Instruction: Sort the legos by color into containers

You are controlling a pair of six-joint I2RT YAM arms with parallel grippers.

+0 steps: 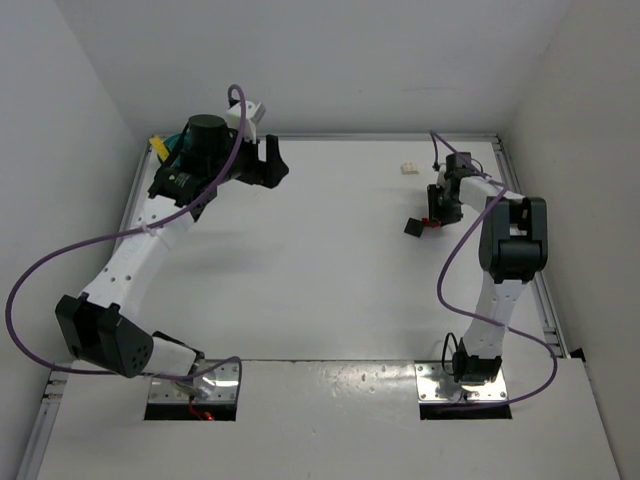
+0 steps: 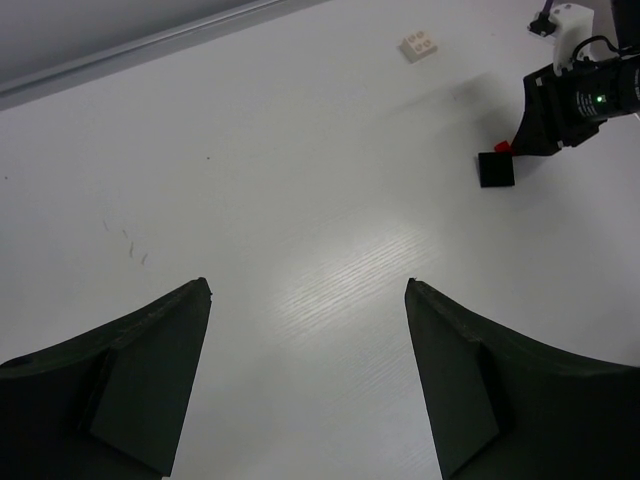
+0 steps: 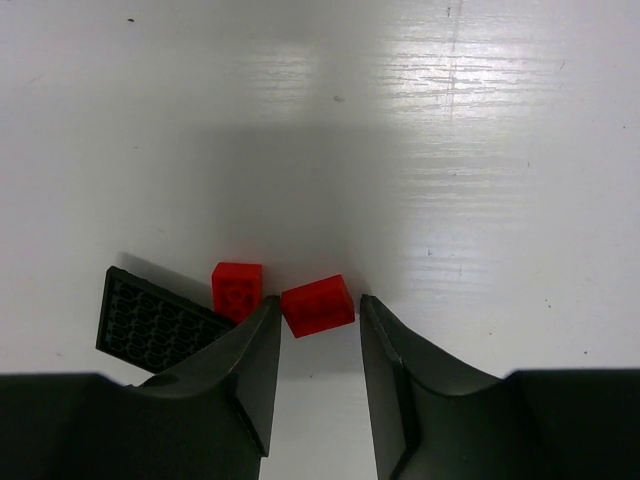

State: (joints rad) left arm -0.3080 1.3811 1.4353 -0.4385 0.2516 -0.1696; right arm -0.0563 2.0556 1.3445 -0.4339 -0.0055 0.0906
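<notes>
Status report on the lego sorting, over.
Right gripper open, red brick between its fingertips, not gripped. Left gripper open, empty. Second red brick and black plate crowd the right gripper's finger.

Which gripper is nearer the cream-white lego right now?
Right. The right gripper is a little to the near side of the cream-white lego, slightly to its right; the left gripper hangs well off to its left.

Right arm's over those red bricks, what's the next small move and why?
Probably close the right gripper on the red brick: it sits between the open jaws with slim gaps either side. Watch the second red brick and black plate right beside one finger.
</notes>
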